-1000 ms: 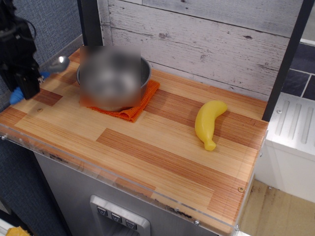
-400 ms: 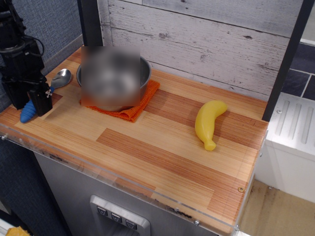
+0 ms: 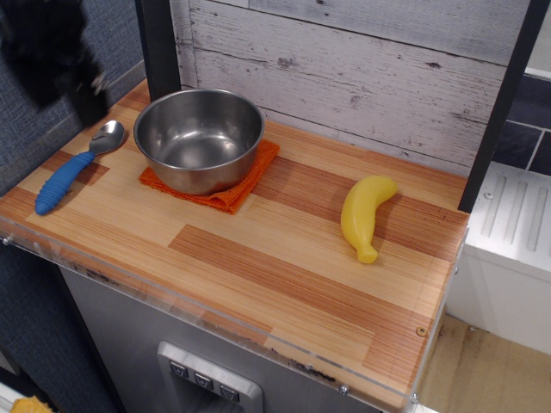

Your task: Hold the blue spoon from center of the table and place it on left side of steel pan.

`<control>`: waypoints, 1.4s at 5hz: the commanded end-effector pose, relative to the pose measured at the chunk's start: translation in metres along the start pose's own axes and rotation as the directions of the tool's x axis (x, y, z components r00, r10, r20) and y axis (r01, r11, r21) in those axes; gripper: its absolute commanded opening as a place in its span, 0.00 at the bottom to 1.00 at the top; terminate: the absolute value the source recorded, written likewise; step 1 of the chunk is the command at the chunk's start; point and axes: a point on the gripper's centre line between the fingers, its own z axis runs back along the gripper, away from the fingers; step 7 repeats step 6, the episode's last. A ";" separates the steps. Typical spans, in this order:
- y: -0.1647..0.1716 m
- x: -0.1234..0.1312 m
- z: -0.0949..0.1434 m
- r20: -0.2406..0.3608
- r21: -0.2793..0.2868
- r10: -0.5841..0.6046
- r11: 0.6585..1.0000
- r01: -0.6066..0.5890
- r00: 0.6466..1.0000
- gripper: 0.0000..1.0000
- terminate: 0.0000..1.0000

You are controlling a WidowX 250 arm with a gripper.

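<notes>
So the blue spoon (image 3: 72, 165) is laid flat on the table (image 3: 284, 258), left of the steel pan (image 3: 199, 136), handle toward the near-left. Up and far-left, the gripper (image 3: 52, 52) is blurred; its grip can't be told.

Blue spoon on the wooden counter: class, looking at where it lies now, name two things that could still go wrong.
1. The blue spoon lies close to the table's left front corner, handle tip toward the edge; a nudge might push it off.
2. Its metal bowl sits close beside the steel pan; if the blurred gripper above comes down again, it could knock either.
</notes>
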 end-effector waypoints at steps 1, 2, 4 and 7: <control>-0.083 0.036 0.013 0.019 -0.167 -0.077 0.983 0.079 0.997 1.00 0.00; -0.119 0.043 0.009 -0.002 -0.169 -0.063 0.984 0.062 0.998 1.00 0.00; -0.130 0.042 0.011 -0.030 -0.047 0.038 0.998 -0.040 0.999 1.00 0.00; -0.130 0.042 0.011 -0.030 -0.047 0.038 0.998 -0.040 0.999 1.00 1.00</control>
